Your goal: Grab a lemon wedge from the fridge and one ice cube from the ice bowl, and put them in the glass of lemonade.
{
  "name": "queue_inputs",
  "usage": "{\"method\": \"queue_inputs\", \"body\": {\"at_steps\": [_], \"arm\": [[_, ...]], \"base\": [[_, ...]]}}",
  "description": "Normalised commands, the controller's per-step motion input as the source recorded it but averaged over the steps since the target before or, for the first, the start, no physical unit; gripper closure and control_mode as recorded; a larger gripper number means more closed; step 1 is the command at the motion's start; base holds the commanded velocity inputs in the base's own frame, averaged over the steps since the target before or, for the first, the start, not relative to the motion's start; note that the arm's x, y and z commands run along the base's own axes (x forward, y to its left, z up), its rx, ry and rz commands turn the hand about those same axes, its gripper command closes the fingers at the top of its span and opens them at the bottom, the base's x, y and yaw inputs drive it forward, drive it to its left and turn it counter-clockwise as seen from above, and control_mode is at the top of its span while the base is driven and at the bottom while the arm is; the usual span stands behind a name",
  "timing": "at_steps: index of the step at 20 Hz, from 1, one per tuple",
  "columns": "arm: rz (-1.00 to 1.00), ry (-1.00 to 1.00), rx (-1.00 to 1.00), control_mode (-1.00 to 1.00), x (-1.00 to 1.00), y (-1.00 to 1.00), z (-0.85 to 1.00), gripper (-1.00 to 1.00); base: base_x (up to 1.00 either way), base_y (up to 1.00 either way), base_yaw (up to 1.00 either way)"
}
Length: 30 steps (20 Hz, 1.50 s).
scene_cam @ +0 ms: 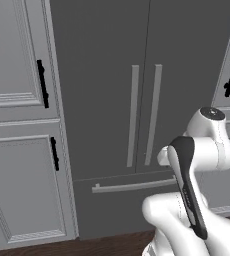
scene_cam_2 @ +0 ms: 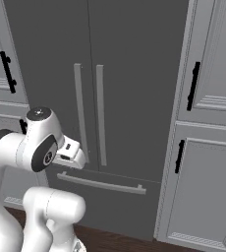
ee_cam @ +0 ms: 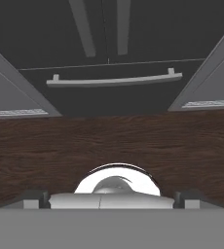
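Nothing looks done yet: the fridge (scene_cam: 137, 90) ahead of the gripper (ee_cam: 111, 197) stands closed, and the jaws are spread apart, empty.

So the fridge (scene_cam: 137, 100) is a tall dark grey unit, both upper doors fully shut, with a thin seam running down between them. Two long pale grey bar handles (scene_cam: 144, 115) stand upright right next to each other, one on each side of that seam. Below the doors there's a drawer front (scene_cam_2: 105, 197), also closed, with one horizontal grey bar handle (ee_cam: 115, 80) across it. The whole thing stands on the dark wood floor (ee_cam: 109, 141), wedged between light grey panelled cabinets (scene_cam: 22, 125) on both sides.
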Motion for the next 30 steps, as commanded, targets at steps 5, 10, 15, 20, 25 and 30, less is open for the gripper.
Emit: {"method": "queue_inputs", "body": {"at_steps": [5,10,15,20,25,30], "arm": [[0.0,0.0,0.0,1.0,0.0,0.0,0.0,-1.0],[0.0,-0.07,0.0,-1.0,0.0,0.0,0.0,-1.0],[0.0,-0.16,0.04,-1.0,0.07,0.0,0.2,-1.0],[0.0,-0.25,0.04,-1.0,-0.04,-0.01,0.89,-1.0],[0.0,0.06,-0.11,-1.0,0.23,-0.06,1.0,-1.0],[-0.09,-0.02,-0.08,-1.0,0.46,0.0,0.32,-1.0]], "base": [[0.0,0.0,0.0],[0.0,0.0,0.0],[0.0,0.0,0.0],[0.0,0.0,0.0],[0.0,0.0,0.0],[0.0,0.0,0.0]]}}
